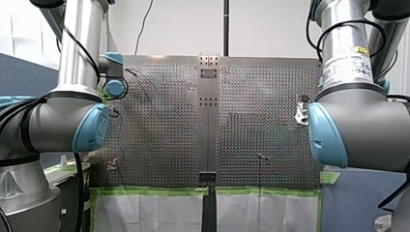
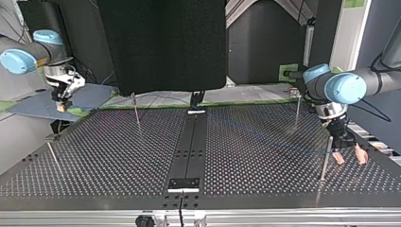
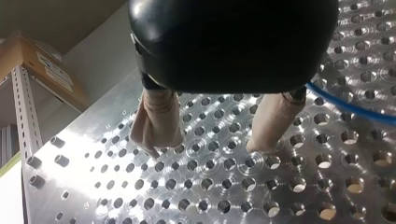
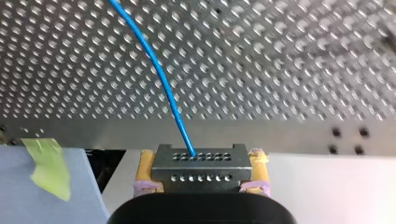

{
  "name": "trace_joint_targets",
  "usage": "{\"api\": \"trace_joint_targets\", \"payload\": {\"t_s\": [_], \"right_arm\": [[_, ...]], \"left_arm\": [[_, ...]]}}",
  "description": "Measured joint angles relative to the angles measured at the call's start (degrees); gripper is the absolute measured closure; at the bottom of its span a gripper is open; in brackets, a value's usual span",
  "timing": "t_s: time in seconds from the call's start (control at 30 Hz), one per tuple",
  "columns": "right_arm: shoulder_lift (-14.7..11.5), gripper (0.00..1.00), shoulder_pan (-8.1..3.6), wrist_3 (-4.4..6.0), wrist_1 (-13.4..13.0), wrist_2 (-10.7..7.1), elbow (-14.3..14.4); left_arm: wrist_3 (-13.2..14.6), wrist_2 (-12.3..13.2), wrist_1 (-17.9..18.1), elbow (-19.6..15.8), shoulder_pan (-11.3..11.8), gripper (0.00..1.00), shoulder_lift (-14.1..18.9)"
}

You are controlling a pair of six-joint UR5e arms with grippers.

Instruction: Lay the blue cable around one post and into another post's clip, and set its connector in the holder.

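Pads of my right gripper (image 4: 202, 181), yellow, clench the metal connector (image 4: 201, 161) by its two ends. From the connector's face the blue cable (image 4: 158, 70) runs across toward my left gripper, over the perforated table (image 4: 289, 70). My left gripper (image 3: 208, 145) hangs released just above the table, with the cable passing beside one beige finger and a thin post (image 2: 325, 161) just beside it; I judge this arm nearer for routing. Any clip is too small to tell, and I cannot pick out the holder.

Thin posts (image 2: 136, 112) stood well apart on the bench (image 2: 94, 189), leaving wide room between. One post (image 2: 324, 161) rose just beside my left pincer (image 2: 350, 158). The blue cable (image 4: 161, 70) ran low across.
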Motion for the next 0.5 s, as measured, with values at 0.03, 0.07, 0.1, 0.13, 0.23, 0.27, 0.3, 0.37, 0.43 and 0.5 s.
{"api": "trace_joint_targets", "payload": {"t_s": [0.03,0.07,0.1,0.13,0.23,0.27,0.3,0.37,0.43,0.5], "right_arm": [[-0.64,1.0,-0.64,0.34,-0.56,-0.6,0.65],[-1.1,1.0,-1.09,0.54,-0.96,-1.03,1.09],[-1.54,1.0,-1.54,0.71,-1.39,-1.48,1.46],[-2.13,1.0,-2.13,0.87,-1.96,-2.04,1.81],[-3.55,1.0,-3.45,0.91,-2.87,-3.46,1.76],[-3.97,1.0,-3.72,0.85,-2.9,-3.87,1.57],[-4.39,1.0,-3.92,0.78,-2.9,-4.3,1.34],[-5.48,1.0,-4.18,0.67,-2.86,-5.38,0.79],[-6.58,1.0,-4.29,0.56,-2.74,-6.49,0.19],[-7.53,1.0,-4.33,0.33,-2.54,-7.43,-0.41]], "left_arm": [[-0.02,0.0,-0.01,0.0,0.05,0.0,0.01],[-0.04,0.0,-0.02,0.0,0.09,0.0,0.0],[-0.05,0.0,-0.02,0.0,0.14,0.0,-0.02],[-0.06,0.0,0.01,0.0,0.19,0.0,-0.02],[-0.07,0.0,0.09,0.0,0.29,0.0,-0.01],[-0.07,0.0,0.1,0.0,0.33,0.0,-0.01],[-0.08,0.0,0.11,0.0,0.37,0.0,-0.01],[-0.08,0.0,0.12,0.0,0.44,0.0,-0.01],[-0.08,0.0,0.13,0.0,0.51,0.0,-0.01],[-0.08,0.0,0.13,0.0,0.56,0.0,-0.03]]}}
